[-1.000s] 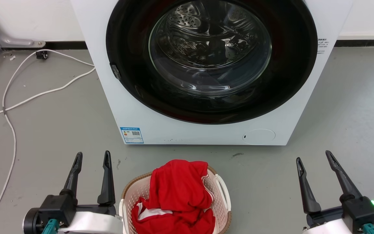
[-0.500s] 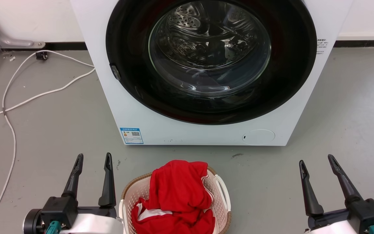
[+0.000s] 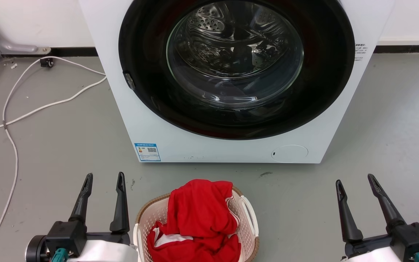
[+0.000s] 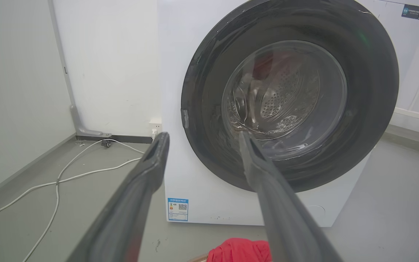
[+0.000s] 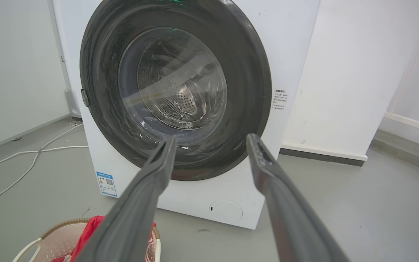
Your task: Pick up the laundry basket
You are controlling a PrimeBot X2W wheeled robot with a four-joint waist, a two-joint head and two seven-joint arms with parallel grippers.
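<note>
**A:** Where is the basket?

**B:** The rounded-square, cream-pink perforated plastic laundry basket, with its brown ribbed rim, stands on the smooth grey floor. That is at six o'clock in my head view. The big white front-loading washing machine rises at twelve o'clock from it, with a strip of floor between the two.

**A:** Is anything in it?

**B:** A crumpled red cloth with white trim heaps above the rim and covers most of the inside. The looped white handle on the basket's three o'clock side is bare.

**A:** And your grippers?

**B:** My left gripper hangs at nine o'clock of the basket, just beside it. Its two long dark fingers are parted with nothing between them. My right gripper hangs at three o'clock, well apart from the basket, its fingers spread much the same and also empty. The fingers of both are clear of the basket.

**A:** What do they point at?

**B:** Both point at the washer's round dark door. Through its glass I see the perforated steel drum. A thin white cable trails over the floor at ten o'clock from the basket.
</note>
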